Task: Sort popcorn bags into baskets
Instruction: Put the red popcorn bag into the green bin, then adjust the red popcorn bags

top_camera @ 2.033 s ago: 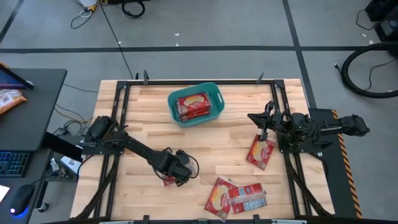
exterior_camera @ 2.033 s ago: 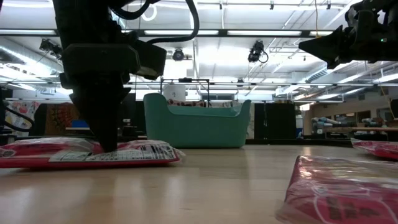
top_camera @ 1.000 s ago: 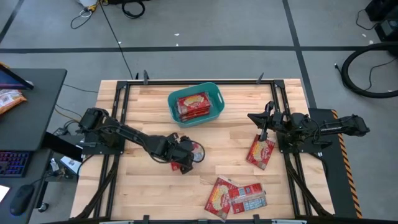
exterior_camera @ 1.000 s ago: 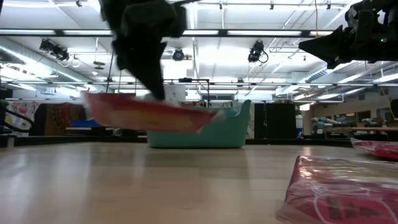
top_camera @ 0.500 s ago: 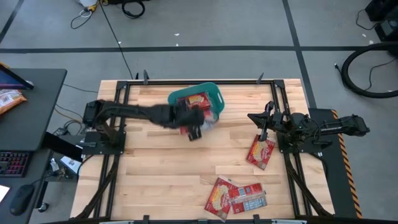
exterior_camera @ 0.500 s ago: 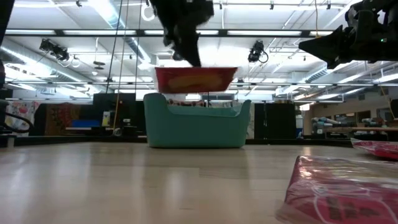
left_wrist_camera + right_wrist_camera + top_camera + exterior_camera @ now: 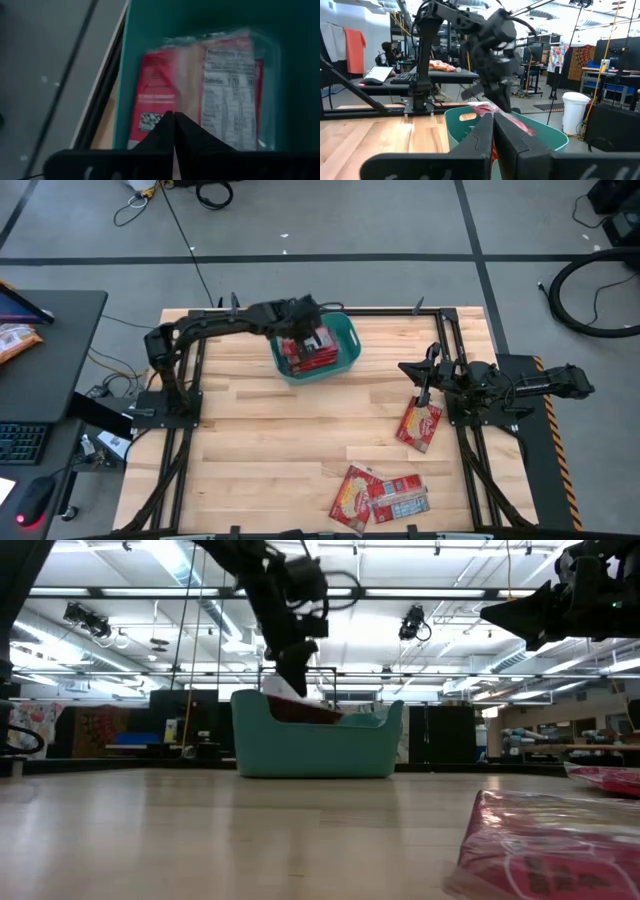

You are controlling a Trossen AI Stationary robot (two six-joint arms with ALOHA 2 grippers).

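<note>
The teal basket [image 7: 342, 330] stands near the table's far edge with red popcorn bags [image 7: 305, 360] lying in it. My left gripper [image 7: 303, 328] hovers over the basket, shut on one more bag [image 7: 200, 85] that shows its grey-white printed back. In the low view this bag [image 7: 300, 706] dips behind the basket's rim [image 7: 318, 740]. My right gripper [image 7: 420, 378] waits shut at the table's right side, above a loose bag [image 7: 420, 423]. Two or three more bags [image 7: 375, 498] lie flat near the near edge. My left gripper pinches the bag by its left edge between the two fingers, coming from above and slanting down. The bag hangs tilted below the fingers, its lower end inside the basket [image 7: 520, 125]. Whether that end rests on the bags below cannot be told.
Bare wood lies between the basket and the loose bags. Black frame rails [image 7: 190, 380] run along the table's left and right sides. In the low view a bag [image 7: 540, 845] fills the near right corner and another bag [image 7: 605, 778] lies behind it.
My left gripper, still shut on the bag, has swung from the table's middle toward the far edge and come down over the basket. The bag, carried level in the air before, now tips down with its lower end inside the basket.
</note>
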